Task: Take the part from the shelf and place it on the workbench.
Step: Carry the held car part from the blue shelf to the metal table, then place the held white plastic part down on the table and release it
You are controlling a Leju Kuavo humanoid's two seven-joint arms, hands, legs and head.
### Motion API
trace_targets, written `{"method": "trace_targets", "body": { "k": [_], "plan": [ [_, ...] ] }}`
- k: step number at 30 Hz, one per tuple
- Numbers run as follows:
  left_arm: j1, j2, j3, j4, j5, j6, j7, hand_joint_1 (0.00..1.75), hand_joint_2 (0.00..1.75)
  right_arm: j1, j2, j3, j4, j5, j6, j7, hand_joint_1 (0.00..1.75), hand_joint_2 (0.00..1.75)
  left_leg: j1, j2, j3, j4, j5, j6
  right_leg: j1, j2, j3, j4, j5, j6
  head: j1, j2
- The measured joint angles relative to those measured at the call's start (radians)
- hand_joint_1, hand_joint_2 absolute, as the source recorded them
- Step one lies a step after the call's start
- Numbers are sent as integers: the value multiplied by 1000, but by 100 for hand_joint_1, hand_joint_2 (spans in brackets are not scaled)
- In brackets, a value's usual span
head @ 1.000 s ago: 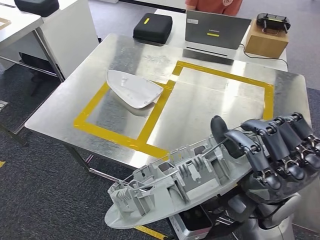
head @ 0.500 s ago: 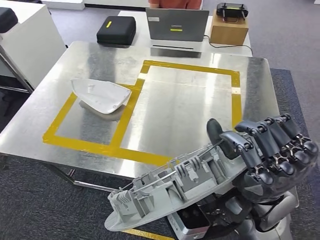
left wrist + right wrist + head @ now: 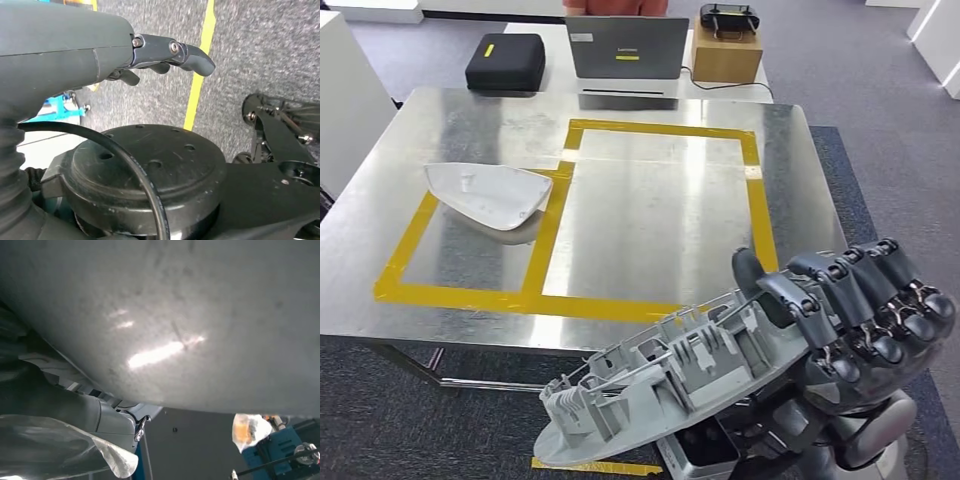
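Grey ribbed plastic fills the lower middle of the head view: the part (image 3: 675, 385), a long tapered moulding with its ribs facing up, is gripped at its wide end by the right hand (image 3: 848, 325), thumb on top and dark fingers curled around the edge at lower right. Its narrow tip points toward the lower left, off the near edge of the workbench (image 3: 637, 210). In the right wrist view the part's smooth underside (image 3: 170, 320) blocks almost everything, so the fingers cannot be made out there. A white shell (image 3: 487, 195) lies inside the left yellow-taped square. A laptop (image 3: 626, 55), black case (image 3: 505, 62) and cardboard box (image 3: 726, 55) sit along the top edge. The left hand (image 3: 158, 55) hangs over carpet, fingers loosely extended, holding nothing.
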Motion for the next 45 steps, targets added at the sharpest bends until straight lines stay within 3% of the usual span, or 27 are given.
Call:
{"method": "trace_targets", "body": {
  "k": [2, 4, 5, 7, 9, 12, 13, 14, 15, 17, 19, 21, 24, 31, 37, 45],
  "plan": [
    [0, -1, 0, 0, 0, 0, -3, 0, 175, 0, 0, -6, 0, 0, 0, -9, 175, 175, -1, 17, 5, 0, -4, -3, 2, -28, 78, -137, 58, -4, 0, 0],
    [0, -2, 0, 0, -2, 0, -4, 0, 175, -1, 0, -10, 0, 0, 0, -16, 175, 175, -7, 31, 7, 3, -9, -11, 9, -58, 138, -242, 83, -15, 0, 0],
    [0, -1, 0, 0, -4, -1, -6, 0, 175, 1, 0, -12, 0, 0, 0, -21, 175, 175, -11, 38, 7, 4, -10, -15, 12, -62, 146, -258, 80, -20, 0, 0],
    [-1, -1, 0, 0, -9, -3, -10, 0, 175, 8, 1, -21, 0, 0, 0, -32, 175, 175, -12, 50, 8, 6, -14, -23, 11, -45, 144, -259, 81, -31, 0, 0],
    [-2, 0, 0, 0, -13, -7, -15, 0, 175, 13, 2, -33, 0, 0, 0, -41, 175, 175, -9, 26, -1, 33, -39, -35, 6, -28, 144, -262, 84, -41, -2, 0],
    [-3, 0, 1, 0, -16, -16, -18, 0, 175, 17, 5, -47, 2, 0, 0, -48, 175, 175, -4, -31, -76, 209, -130, -47, 2, -4, 143, -263, 86, -52, -4, 0],
    [-5, 1, 1, 0, -16, -19, -19, 0, 175, 20, 6, -51, 3, 0, 0, -49, 175, 175, -4, -37, -100, 266, -149, -48, 2, 4, 144, -263, 86, -53, -4, 0],
    [-7, 2, 1, 0, -17, -20, -19, 0, 175, 23, 7, -54, 5, 0, 0, -48, 175, 175, -4, -40, -112, 294, -148, -48, 2, 12, 144, -262, 86, -54, -4, 0],
    [-8, 2, 1, 0, -17, -22, -19, 0, 175, 26, 8, -57, 7, 0, 0, -46, 175, 175, -4, -41, -107, 283, -128, -47, 2, 19, 145, -261, 86, -54, -4, 0],
    [-9, 1, 1, 0, -20, -23, -17, 0, 175, 29, 11, -62, 11, 1, 0, -43, 175, 175, -2, -44, -58, 165, -52, -42, 2, 32, 146, -258, 86, -52, -4, 0],
    [-6, -2, 0, 0, -24, -23, -16, 0, 175, 29, 16, -69, 13, 1, 0, -45, 175, 175, -3, -51, -16, 53, -8, -36, 5, 41, 141, -252, 87, -45, -4, 0],
    [-5, -5, 1, 0, -27, -23, -15, 0, 175, 30, 19, -78, 14, 0, 0, -49, 175, 175, -3, -56, -8, 20, -8, -33, 9, 43, 131, -248, 87, -44, -2, 0],
    [-5, -8, 1, 0, -27, -24, -15, 0, 175, 30, 20, -85, 15, 0, 0, -52, 175, 175, -5, -58, -11, 17, -7, -29, 7, 40, 129, -250, 91, -47, -1, 0],
    [-5, -8, 1, 0, -29, -29, -14, 0, 175, 30, 24, -91, 19, 0, 0, -64, 175, 175, -9, -57, -13, 18, -5, -19, 4, 40, 131, -259, 99, -32, -1, 0],
    [-5, -8, 1, 0, -31, -34, -14, 0, 175, 31, 24, -104, 32, 0, 0, -63, 175, 175, -10, -57, -13, 18, -5, -18, 2, 40, 130, -259, 99, -28, -2, 0],
    [-5, -8, 1, 0, -33, -33, -14, 0, 175, 27, 24, -110, 73, 0, 0, -3, 175, 175, -9, -57, -15, 18, -5, -18, 2, 40, 128, -257, 99, -28, -2, 0]
  ]
}}
